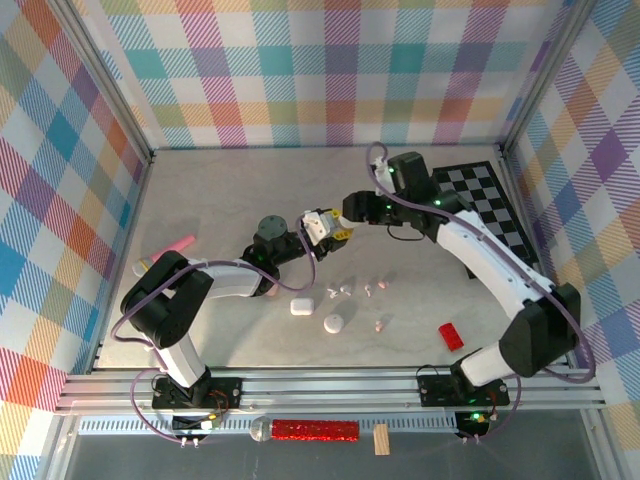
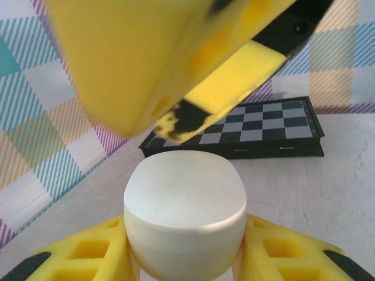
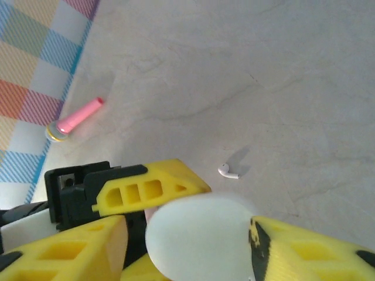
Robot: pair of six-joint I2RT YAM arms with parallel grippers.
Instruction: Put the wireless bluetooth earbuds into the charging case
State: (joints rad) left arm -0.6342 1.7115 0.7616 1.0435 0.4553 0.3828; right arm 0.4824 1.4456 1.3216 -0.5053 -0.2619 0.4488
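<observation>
Top external view shows the two arms meeting above the middle of the pale marbled table [image 1: 220, 190]; the left gripper [image 1: 322, 226] reaches in from the lower left, the right gripper [image 1: 352, 208] from the upper right, and their yellow tips sit just beside each other. Left wrist view gives the clearest account; a white pebble-shaped plastic charging case [image 2: 184, 216] sits low in the centre of the frame, pinched between the left gripper's two yellow fingers, which press its flanks; a thin seam runs round it and the lid looks closed. The right gripper's fingers hang blurred across the top of that frame, with a strip of the folded black-and-white chessboard [image 2: 258, 132] visible between them and the case; right wrist view puts the case between its own fingers, yet whether they grip it or merely straddle it I cannot tell.

The tiny glossy white and pale pink earbuds [image 1: 368, 288] lie loose on the table below centre, well apart from the held case; a squarish white case [image 1: 301, 307] and an oval white case [image 1: 334, 323] lie near them; a small red block [image 1: 451, 335] lies to the lower right.

By my reading the task is at an early stage; a case is lifted and steadied, but opening it, picking up each bud and seating it are all left to do.
</observation>
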